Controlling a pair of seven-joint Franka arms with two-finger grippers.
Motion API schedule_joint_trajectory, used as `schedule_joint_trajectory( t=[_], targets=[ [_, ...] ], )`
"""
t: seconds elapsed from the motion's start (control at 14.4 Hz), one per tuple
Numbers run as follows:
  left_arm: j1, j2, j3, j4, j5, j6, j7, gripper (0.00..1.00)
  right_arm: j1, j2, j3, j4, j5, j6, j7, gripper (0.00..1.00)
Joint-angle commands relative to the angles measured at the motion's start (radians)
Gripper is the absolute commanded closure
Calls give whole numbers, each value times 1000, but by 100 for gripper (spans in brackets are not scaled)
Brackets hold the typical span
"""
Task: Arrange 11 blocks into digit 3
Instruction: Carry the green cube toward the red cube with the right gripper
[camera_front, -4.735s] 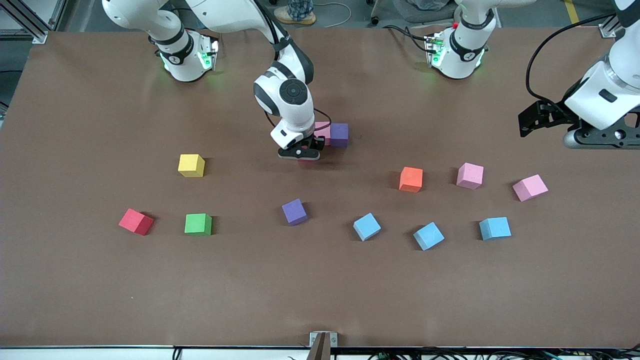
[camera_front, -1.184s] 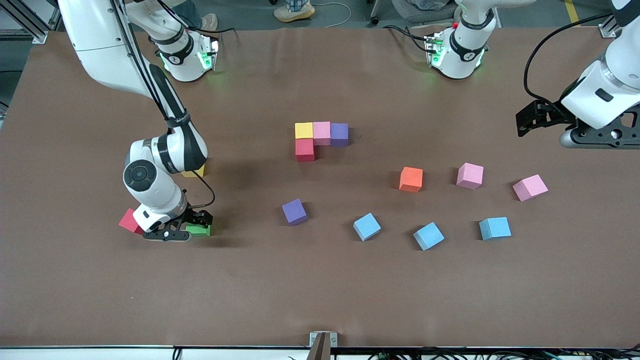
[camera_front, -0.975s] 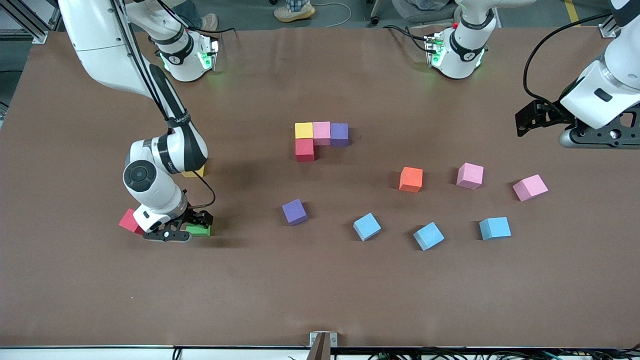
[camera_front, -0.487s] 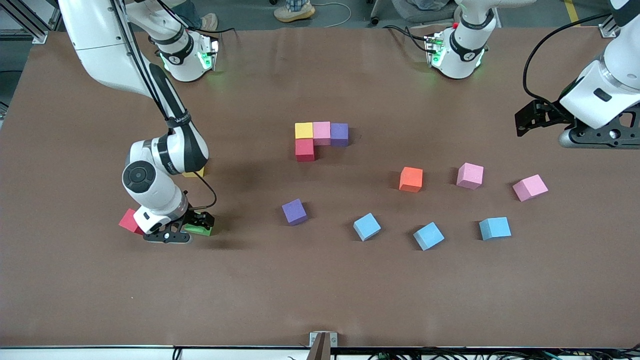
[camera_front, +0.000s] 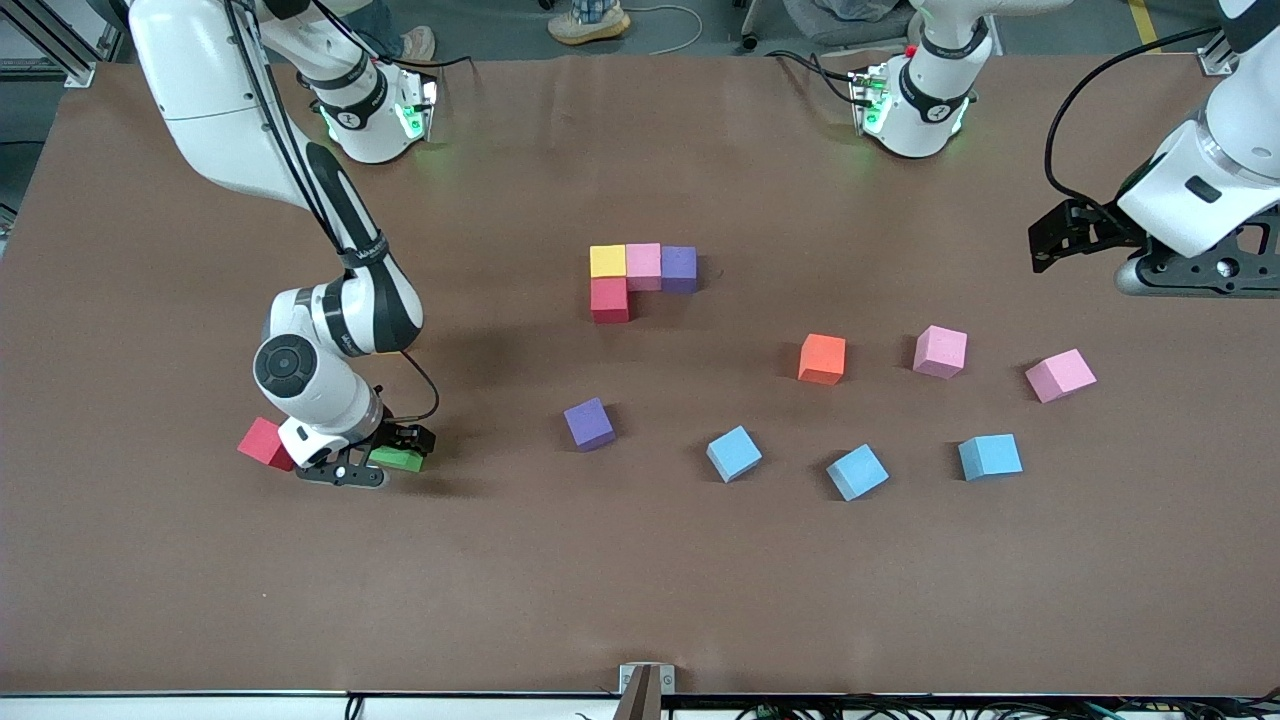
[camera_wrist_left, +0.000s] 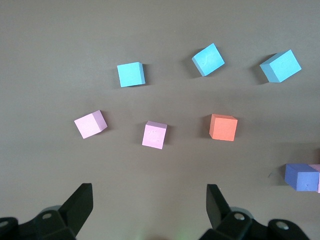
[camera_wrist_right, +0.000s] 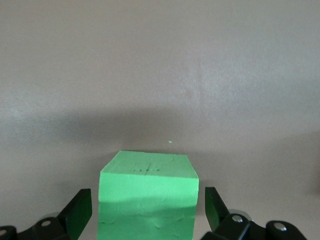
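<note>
Straddling: right pincer (camera_front: 378, 462), fingers apart, either side of green block (camera_front: 398, 459), beside red block (camera_front: 263, 442).
Handling: light, squashy foam; pinch flat opposite faces.
Waiting: left pincer (camera_wrist_left: 150, 210), spread wide, empty.

Green block (camera_wrist_right: 148, 196) matte foam; table (camera_front: 640, 580) matte brown

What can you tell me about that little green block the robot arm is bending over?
The green block is a small matte cube that looks like soft foam, with faint scuffs on its top face. It sits flat on the brown table, toward the right arm's end, beside a loose red block. The right gripper is low around it, one finger on each side; actual contact cannot be judged.
</note>
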Motion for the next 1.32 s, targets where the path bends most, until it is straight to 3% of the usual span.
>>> schedule_joint_trajectory(
  t=[0.0,0.07,0.14,0.21,0.28,0.35,0.56,0.7,0.97,1.11,1.25],
  targets=[
    [2,-1,-4,5,-1,0,11,0,-5,-1,9,13,12,-31,54,15],
    [3,-1,-4,5,-1,0,11,0,-6,-1,9,16,12,-46,52,35],
    [3,-1,-4,5,-1,0,11,0,-9,-2,9,27,13,-80,54,67],
    [3,-1,-4,5,-1,0,11,0,-12,-4,9,53,13,-118,55,92],
    [3,-1,-4,5,-1,1,11,0,-9,-5,9,89,13,-191,57,99],
    [3,-1,-4,5,-1,0,11,0,-3,-14,11,108,13,-260,64,100],
    [2,-1,-4,5,-1,0,11,0,46,-72,55,96,81,-295,78,99],
    [2,-1,-4,5,-1,0,11,0,137,-97,60,96,85,-301,170,99],
    [2,-1,-4,5,-1,0,11,0,283,-99,61,96,95,-261,259,99],
    [3,-1,-4,5,-1,0,11,0,351,-96,60,93,154,-218,297,99],
    [2,-1,-4,5,0,0,11,0,386,-94,60,67,159,-162,310,99]
  ],
)
